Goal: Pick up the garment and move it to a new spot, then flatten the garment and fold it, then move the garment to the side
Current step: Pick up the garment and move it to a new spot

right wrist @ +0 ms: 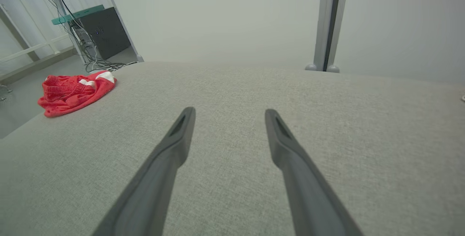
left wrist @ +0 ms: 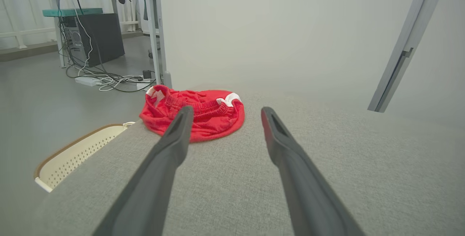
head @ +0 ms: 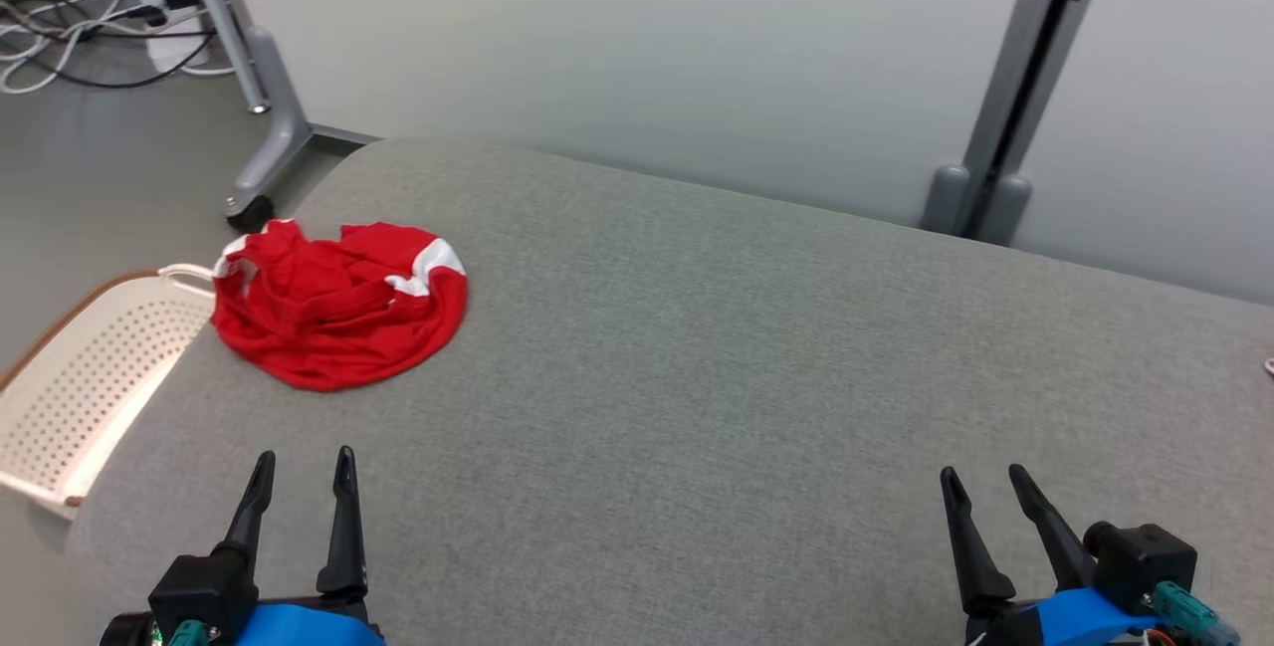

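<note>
Grey fabric counter [head: 697,377] bearing the crumpled red garment [head: 338,313] just beside the white basket [head: 90,377]; we judge no step begun, our left hand [head: 305,455] and right hand [head: 982,472] spread, empty.

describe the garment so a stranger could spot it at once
Start from the wide grey fabric surface. Near its far left corner, beside the cream perforated basket, lies the garment. It is a crumpled bright red heap with white patches, unlike the plain grey around it.
</note>
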